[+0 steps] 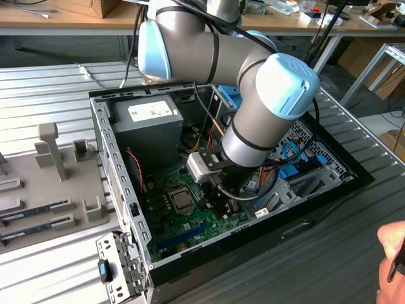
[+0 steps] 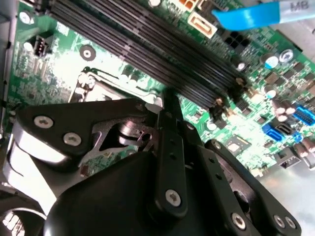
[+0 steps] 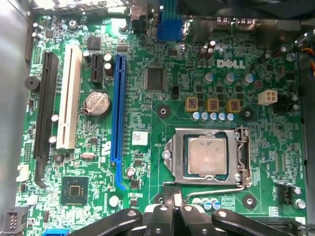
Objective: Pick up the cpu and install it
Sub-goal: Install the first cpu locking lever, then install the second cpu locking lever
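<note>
A grey metal power-supply box [image 1: 147, 126] sits inside the open black computer case [image 1: 329, 190], beside the green motherboard [image 3: 162, 113] with its long blue slot [image 3: 118, 110].

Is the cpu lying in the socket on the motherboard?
Yes, the cpu sits inside the socket's metal frame in the first wrist view.

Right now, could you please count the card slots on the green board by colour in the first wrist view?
Black card slots: 2
White card slot: 1
Blue card slot: 1
Total: 4
</note>
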